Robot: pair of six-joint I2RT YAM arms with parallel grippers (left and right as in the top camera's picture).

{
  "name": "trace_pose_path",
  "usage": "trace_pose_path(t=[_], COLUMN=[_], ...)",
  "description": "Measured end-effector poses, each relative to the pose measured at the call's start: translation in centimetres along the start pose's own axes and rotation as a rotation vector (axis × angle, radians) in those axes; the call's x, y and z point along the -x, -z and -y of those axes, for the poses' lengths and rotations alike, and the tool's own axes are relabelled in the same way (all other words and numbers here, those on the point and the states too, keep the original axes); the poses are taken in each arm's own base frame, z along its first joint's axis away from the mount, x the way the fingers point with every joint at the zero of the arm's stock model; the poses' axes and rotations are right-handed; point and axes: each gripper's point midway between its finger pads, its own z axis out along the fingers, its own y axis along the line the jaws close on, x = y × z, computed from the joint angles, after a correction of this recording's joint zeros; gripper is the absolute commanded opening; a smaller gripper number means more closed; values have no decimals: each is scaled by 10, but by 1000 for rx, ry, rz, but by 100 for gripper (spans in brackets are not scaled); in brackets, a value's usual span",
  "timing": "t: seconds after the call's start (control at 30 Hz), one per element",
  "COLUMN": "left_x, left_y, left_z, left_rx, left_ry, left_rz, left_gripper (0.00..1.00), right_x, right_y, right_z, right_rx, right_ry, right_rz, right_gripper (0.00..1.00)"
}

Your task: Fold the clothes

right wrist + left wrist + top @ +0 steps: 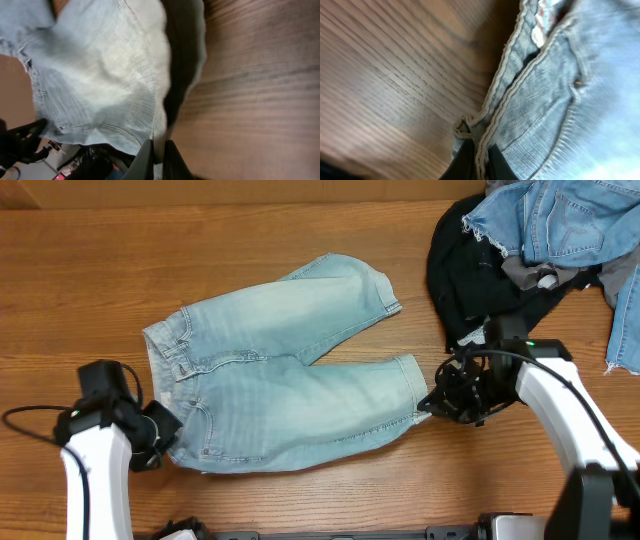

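The left gripper [480, 152], jaws nearly closed, is pinching the waistband of the pale denim trousers [280, 370]; the right gripper [157, 152] is likewise clamping a leg hem. The trousers are lying midway across the worktop [80, 280].

No text is legible; the tag [538, 35] on the trousers [580, 105] is blurred.

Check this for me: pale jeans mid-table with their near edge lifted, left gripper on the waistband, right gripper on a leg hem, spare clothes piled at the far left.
One thing is wrong: the pile of spare clothes lies at the far right, as the overhead view shows. The rest stands: pale jeans with their near edge lifted, left gripper on the waistband, right gripper on a leg hem.
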Motion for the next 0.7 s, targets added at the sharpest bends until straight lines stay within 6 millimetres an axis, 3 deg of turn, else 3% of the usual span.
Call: trace_pose_path(t=[0.07,0.17,0.23,0.27,0.37,0.4,0.57,0.7], left_x=[1,-5,-3,5,12,13,25,49], left_y=[32,56,69,84,86,83,65,56], left_z=[4,3,7,12,16,16,15,23], left_rx=[-44,-79,-118,-161,-170,-160,-109,-113], left_ry=[-15,-19,-19,-9,10,17,63,119], left_rz=[86,153,220,294,307,292,247,278], left_gripper=[4,4,4,4,4,4,4,4], right_x=[-10,-10,-2,11,27,36,61,92], right_y=[17,38,54,74,79,76,50,67], right_z=[-11,-27,-43,-64,-88,-101,-122,-154], right_rx=[23,67,100,137,154,155,163,255], right_ry=[23,69,111,164,214,238,275,310], right_rz=[53,157,231,305,324,313,288,423], right_gripper=[4,4,4,4,4,4,4,4])
